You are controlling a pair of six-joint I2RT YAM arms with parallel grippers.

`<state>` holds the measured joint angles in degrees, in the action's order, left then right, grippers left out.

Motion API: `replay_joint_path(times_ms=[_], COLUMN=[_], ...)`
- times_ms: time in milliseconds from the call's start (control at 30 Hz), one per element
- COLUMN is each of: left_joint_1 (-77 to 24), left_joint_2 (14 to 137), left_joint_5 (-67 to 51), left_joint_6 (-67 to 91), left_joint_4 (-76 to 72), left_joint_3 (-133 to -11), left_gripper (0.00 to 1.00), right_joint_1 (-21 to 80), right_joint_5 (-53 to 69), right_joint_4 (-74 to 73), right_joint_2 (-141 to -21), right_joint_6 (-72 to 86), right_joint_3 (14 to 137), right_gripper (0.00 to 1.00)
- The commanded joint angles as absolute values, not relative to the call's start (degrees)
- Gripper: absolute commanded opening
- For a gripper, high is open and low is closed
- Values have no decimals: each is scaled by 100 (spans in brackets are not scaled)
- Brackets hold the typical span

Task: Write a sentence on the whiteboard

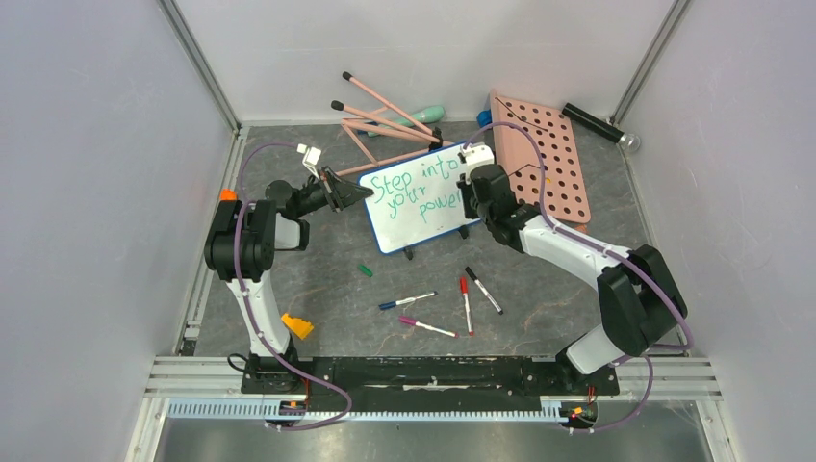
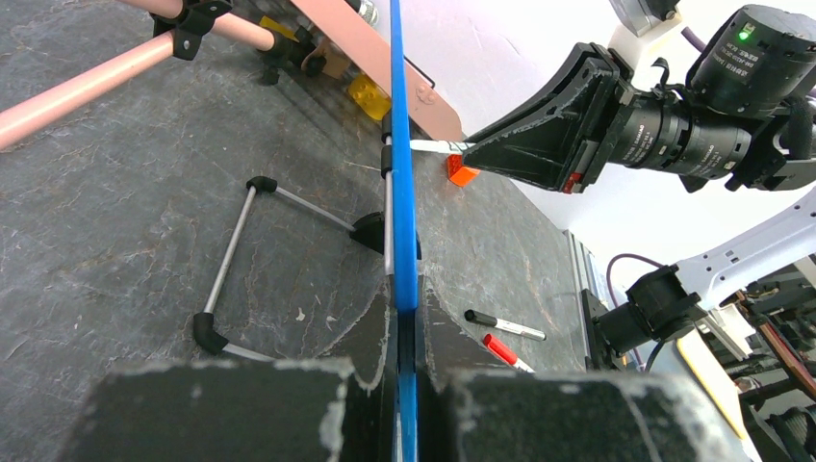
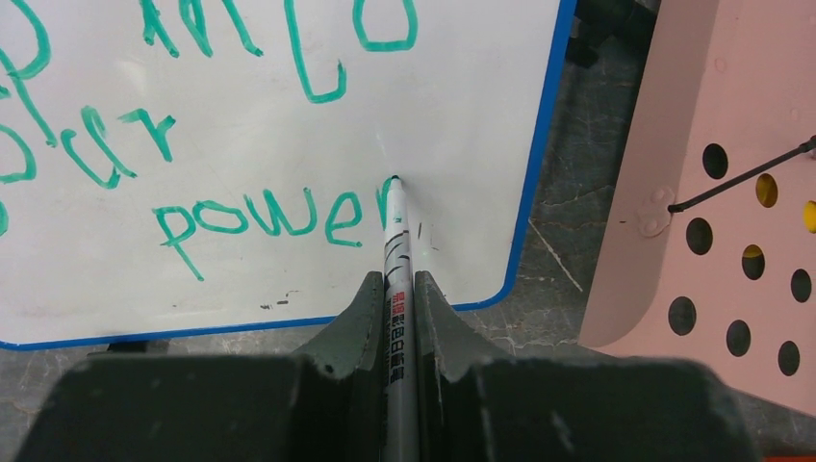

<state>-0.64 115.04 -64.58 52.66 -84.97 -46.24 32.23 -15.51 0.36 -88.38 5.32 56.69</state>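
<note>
The small rectangular whiteboard with a rounded blue frame stands tilted near the middle of the dark grey bench, just beside a pink board with round holes. The left hand is clamped tight on the whiteboard's blue edge. The right hand is closed around a slim white marker, whose tip touches the white surface at the last letter of "power". The green handwritten sentence reads "Step into your power" in three lines. A red-capped pen and a black-capped pen lie loose on the bench nearer the arm bases.
</note>
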Motion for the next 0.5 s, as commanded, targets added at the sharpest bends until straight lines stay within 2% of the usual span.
replay_joint_path(times_ms=[0, 467], left_joint_1=[-66, -69], left_joint_2=[11582, 11554], left_joint_5=[-6594, -6597], left_joint_6=[5194, 5185], left_joint_4=[-8921, -8921], left_joint_3=[-4781, -4757], left_gripper=[2, 2], right_joint_1=[3132, 3103], right_joint_5=[-1781, -1350], right_joint_4=[112, 288], right_joint_2=[-8895, -8136], right_joint_6=[527, 536], right_joint_3=[5903, 5388], right_gripper=[0, 0])
